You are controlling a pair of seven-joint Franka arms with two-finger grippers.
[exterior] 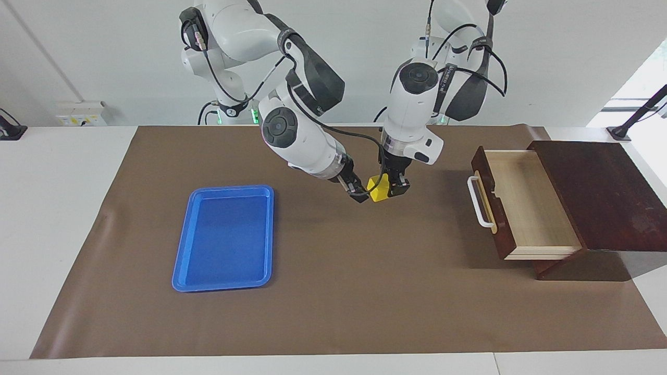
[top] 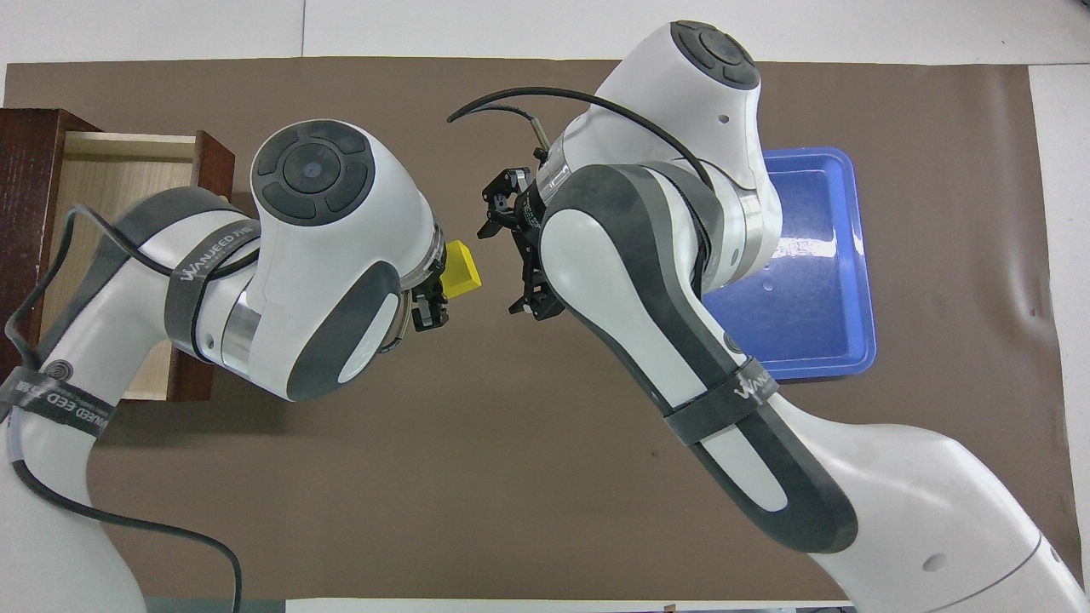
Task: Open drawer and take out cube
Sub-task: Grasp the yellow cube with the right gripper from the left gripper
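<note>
Blue tray (exterior: pixel 224 237) toward the right arm's end of the table, nothing in it. Right gripper (exterior: pixel 359 194) over the brown mat (exterior: pixel 333 291) mid-table, fingers spread, tips just beside the cube (exterior: pixel 379 188) but not closed on it. Cube pinched between the fingers of the left gripper (exterior: pixel 392 188), held in the air over the mat between tray and drawer (exterior: pixel 521 203). Drawer pulled well out of its dark box (exterior: pixel 604 192) at the left arm's end, pale interior showing bare. Opening and removal apparently done; cube out of the drawer, not yet set down. Likely a handover to the right gripper, with placement perhaps in the tray, still to come.
</note>
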